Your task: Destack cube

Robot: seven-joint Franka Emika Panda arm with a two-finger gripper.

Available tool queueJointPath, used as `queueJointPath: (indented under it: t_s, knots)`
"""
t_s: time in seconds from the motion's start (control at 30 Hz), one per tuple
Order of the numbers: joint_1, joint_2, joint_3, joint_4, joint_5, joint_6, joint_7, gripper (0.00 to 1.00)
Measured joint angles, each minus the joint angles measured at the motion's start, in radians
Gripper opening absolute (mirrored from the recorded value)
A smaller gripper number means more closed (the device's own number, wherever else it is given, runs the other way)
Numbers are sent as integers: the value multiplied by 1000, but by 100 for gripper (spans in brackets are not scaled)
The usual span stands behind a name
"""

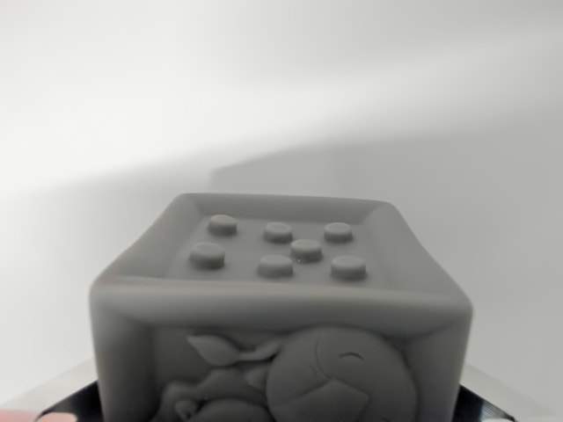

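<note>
A grey soft cube (281, 290) fills the lower middle of the wrist view, very close to the camera. Its top face has several round studs inside a raised rim. A relief figure shows on its front face. Dark gripper fingers (75, 400) come in at the bottom left and bottom right corners and lie against the cube's two sides. My gripper (281, 409) is shut on the cube. The cube's underside and anything beneath it are hidden.
Behind the cube lies a plain white surface (281, 88) with a soft grey shadow across its middle. A small pink patch (26, 415) sits at the bottom left edge.
</note>
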Motion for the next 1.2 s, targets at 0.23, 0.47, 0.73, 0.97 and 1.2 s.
queueJointPath:
  t_s: [0.23, 0.47, 0.73, 0.97, 1.2]
  knots:
    - [-23, 36, 25, 10, 7, 26, -9, 0]
    - [-38, 57, 40, 16, 8, 43, -9, 0]
    - [-46, 64, 48, 18, 8, 49, -9, 100]
    - [-47, 64, 48, 18, 8, 50, -9, 100]
    - [-47, 64, 48, 18, 8, 50, -9, 100]
